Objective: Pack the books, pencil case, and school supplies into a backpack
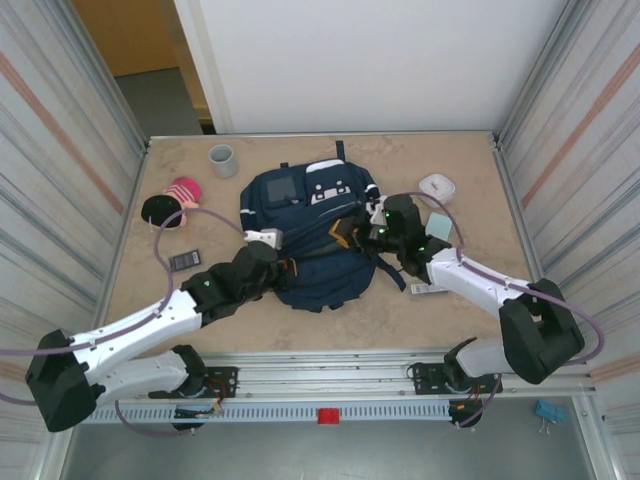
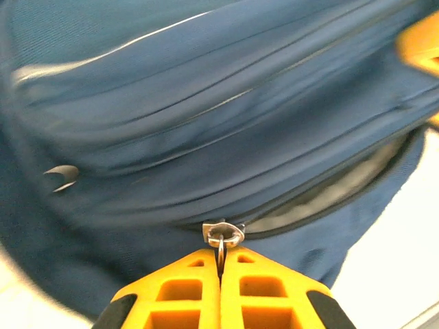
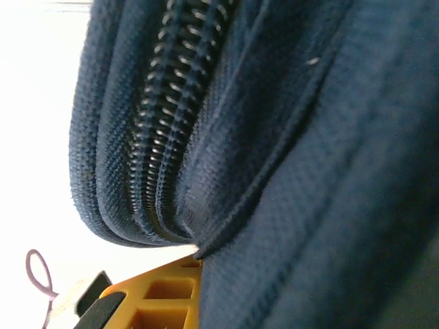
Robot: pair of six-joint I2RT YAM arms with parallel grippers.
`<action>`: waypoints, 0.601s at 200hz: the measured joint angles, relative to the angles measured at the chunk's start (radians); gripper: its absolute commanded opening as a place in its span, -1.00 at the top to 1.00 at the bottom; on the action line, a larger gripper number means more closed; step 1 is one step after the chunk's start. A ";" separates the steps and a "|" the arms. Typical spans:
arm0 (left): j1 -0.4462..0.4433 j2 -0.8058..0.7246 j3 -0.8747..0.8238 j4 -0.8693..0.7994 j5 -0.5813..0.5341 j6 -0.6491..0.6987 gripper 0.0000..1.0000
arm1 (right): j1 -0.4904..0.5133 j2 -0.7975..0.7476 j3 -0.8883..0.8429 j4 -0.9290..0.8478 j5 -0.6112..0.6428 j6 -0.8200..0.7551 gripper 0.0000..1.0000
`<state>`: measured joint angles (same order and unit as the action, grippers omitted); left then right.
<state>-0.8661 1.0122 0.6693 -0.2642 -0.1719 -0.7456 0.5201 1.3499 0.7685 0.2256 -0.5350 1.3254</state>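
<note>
- Beige marbled table (image 1: 480, 170) is lying between ribbed metal side walls, with a white panel standing behind it. Your backpack (image 1: 310, 205) is sitting flat in the middle, its top end pointing away from the arm bases.
- Your left gripper (image 1: 291, 268) is resting at the backpack's near-left edge. In the left wrist view its yellow fingers (image 2: 178, 295) are pressing together, and they are pinching the metal zipper pull (image 2: 223, 234) between their tips.
- That pull is sitting on a zipper line that is gaping slightly to its right, where a strip of grey is showing through the slit.
- Your right gripper (image 1: 344, 232) is lying on the backpack's right half, just across from the left one, with its jaws together.
- In the right wrist view one yellow finger (image 3: 161, 295) is pushing up against a fold of blue fabric beside a closed coil zipper (image 3: 154, 151). Whether any cloth is caught between the jaws, you cannot tell.
- Your small dark device (image 1: 187, 261) is lying on the table left of the backpack, just beside the left forearm and well apart from both grippers.
- A pale teal flat item (image 1: 437, 225) is lying right of the backpack, just behind the right wrist, with a white rounded case (image 1: 437, 187) beyond it.
- A grey cup (image 1: 222, 158) is standing near the far-left corner, and a pink-and-black bundle (image 1: 172, 203) is lying near the left wall.
</note>
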 measured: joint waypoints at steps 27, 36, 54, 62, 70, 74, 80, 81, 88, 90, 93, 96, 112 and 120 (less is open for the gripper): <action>0.027 -0.019 -0.050 0.039 0.021 0.005 1.00 | -0.052 -0.013 0.011 -0.043 -0.043 -0.032 0.24; 0.032 -0.017 -0.059 0.051 0.032 0.010 1.00 | -0.050 -0.014 0.011 -0.044 -0.032 -0.026 0.03; 0.036 0.000 -0.060 0.087 0.060 0.018 1.00 | -0.011 -0.013 0.009 -0.015 0.016 -0.005 -0.11; 0.036 0.011 -0.060 0.102 0.073 0.022 1.00 | 0.024 -0.010 0.008 0.007 0.045 0.009 -0.13; 0.036 0.022 -0.060 0.112 0.082 0.026 1.00 | 0.065 -0.003 0.006 0.032 0.075 0.023 -0.13; 0.036 0.026 -0.060 0.116 0.087 0.027 1.00 | 0.080 0.002 0.006 0.042 0.086 0.026 -0.13; 0.036 0.032 -0.060 0.121 0.092 0.029 1.00 | 0.110 0.011 0.006 0.060 0.108 0.035 -0.11; 0.036 0.032 -0.060 0.121 0.092 0.029 1.00 | 0.113 0.013 0.006 0.062 0.111 0.037 -0.10; 0.037 0.035 -0.060 0.125 0.098 0.032 1.00 | 0.138 0.026 0.006 0.080 0.136 0.044 0.06; 0.037 0.035 -0.060 0.126 0.099 0.033 1.00 | 0.145 0.030 0.006 0.085 0.144 0.049 0.12; 0.037 0.036 -0.060 0.127 0.101 0.034 1.00 | 0.154 0.035 0.006 0.092 0.153 0.054 0.19; 0.038 0.036 -0.060 0.128 0.102 0.035 1.00 | 0.161 0.042 0.006 0.101 0.163 0.054 0.28; 0.038 0.035 -0.060 0.129 0.101 0.040 1.00 | 0.182 0.067 0.006 0.119 0.199 0.068 0.62; 0.038 0.031 -0.060 0.123 0.097 0.043 1.00 | 0.182 0.074 0.006 0.120 0.206 0.074 0.72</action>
<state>-0.8284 1.0428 0.6098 -0.1413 -0.0750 -0.7029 0.7025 1.4242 0.7750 0.3454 -0.3294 1.3998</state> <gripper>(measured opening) 0.050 0.219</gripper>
